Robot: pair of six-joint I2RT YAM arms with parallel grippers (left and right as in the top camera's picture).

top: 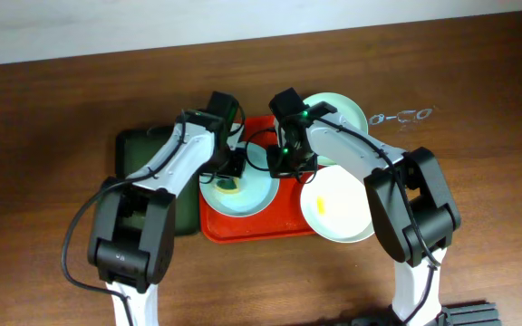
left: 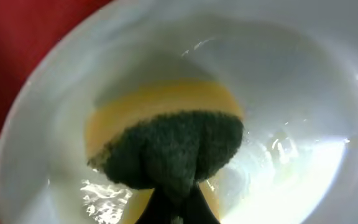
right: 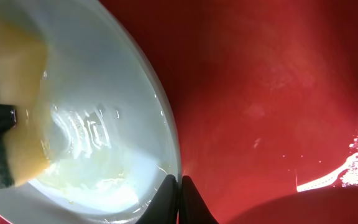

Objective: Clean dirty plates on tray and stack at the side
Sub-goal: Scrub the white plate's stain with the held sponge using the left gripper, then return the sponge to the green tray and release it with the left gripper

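The large red rectangular plastic tray (top: 270, 225) sat in the middle of the dark wooden table (top: 43, 118), with both arms bent in over it. On its left half lay a round pale blue-green plate (top: 254, 197). The left gripper (left: 179, 202) was down inside it, fingers clamped on a yellow sponge with a dark green scouring face (left: 173, 146). The sponge was pressed against the plate's floor, green side up towards the wrist. The right gripper (right: 180, 198) stood at that plate's right-hand rim, over bare red tray. Its two fingers were drawn together to a thin slit with the rim's edge running into them, so it looked pinched on the plate. The inside of the plate shone wet near that rim. A second plate (top: 343, 213), white with a small yellow smear (top: 320, 206), lay at the tray's right corner nearest the robot, overhanging the tray's edge onto the table. A third plate (top: 344, 110), pale green, lay at the far right corner, partly hidden by the right arm; I could not tell whether it rested on the tray. Just beside the red tray on the left, a smaller dark green tray (top: 139, 149) lay under the left arm. Something small and clear (top: 404, 116) glinted on the table beyond the third plate, too faint to make out.
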